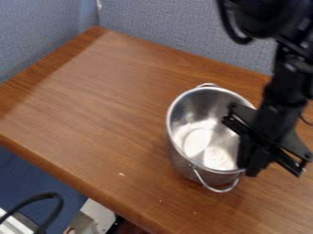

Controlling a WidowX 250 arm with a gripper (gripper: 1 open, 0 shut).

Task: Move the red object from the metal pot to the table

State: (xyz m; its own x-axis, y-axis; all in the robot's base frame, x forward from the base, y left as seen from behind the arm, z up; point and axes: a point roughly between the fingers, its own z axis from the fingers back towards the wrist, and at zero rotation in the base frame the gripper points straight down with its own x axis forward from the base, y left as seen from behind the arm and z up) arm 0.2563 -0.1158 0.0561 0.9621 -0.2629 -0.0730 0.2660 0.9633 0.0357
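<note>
Brown wood-grain desk [86,91] fills the left of your view, in front of a blue wall. Right of centre stands the shiny steel pot [193,111], upright, its thin wire handle [221,186] hanging at the near side. Your black arm comes down at the pot's right rim with the pincer [255,163] pointing down, fingers pressed together. Blur keeps you from telling whether they pinch the rim. You cannot make out the red block; the arm may hide it.
</note>
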